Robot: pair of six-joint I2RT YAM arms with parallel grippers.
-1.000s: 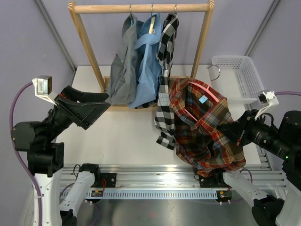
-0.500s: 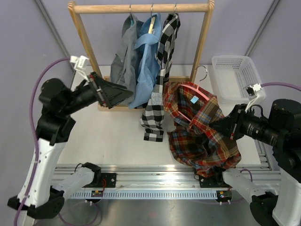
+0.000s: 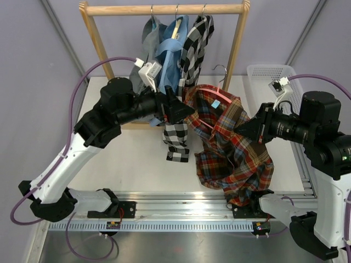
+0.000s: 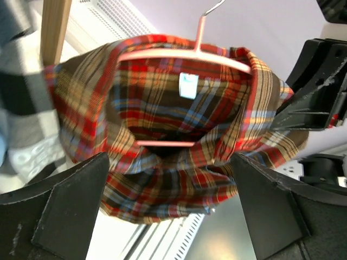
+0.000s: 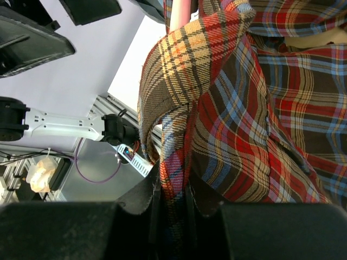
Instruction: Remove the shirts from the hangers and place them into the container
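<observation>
Red and dark plaid is the shirt (image 3: 233,150) in hand now. It is off the wooden rack (image 3: 164,9) and hangs in the air over the table (image 3: 131,159). The pink hanger (image 4: 184,54) is inside its collar.

The left gripper (image 4: 171,179) is at about nine o'clock from the hanger. Its jaws stand wide apart and hold nothing. They point at the collar. At about three o'clock from the shirt, the right gripper (image 5: 173,197) is pinched tight on a fold of the plaid cloth and holds the shirt up. The white basket (image 3: 258,67) is at about one o'clock from the shirt, near it but not touching.

I think the step is getting the hanger out. Next, the left gripper should close on the pink rod and slide it out of the collar while the right one holds the cloth. Then the shirt can go in the basket.

A small blue tag (image 4: 188,85) sits inside the collar. I cannot read any words on it.
</observation>
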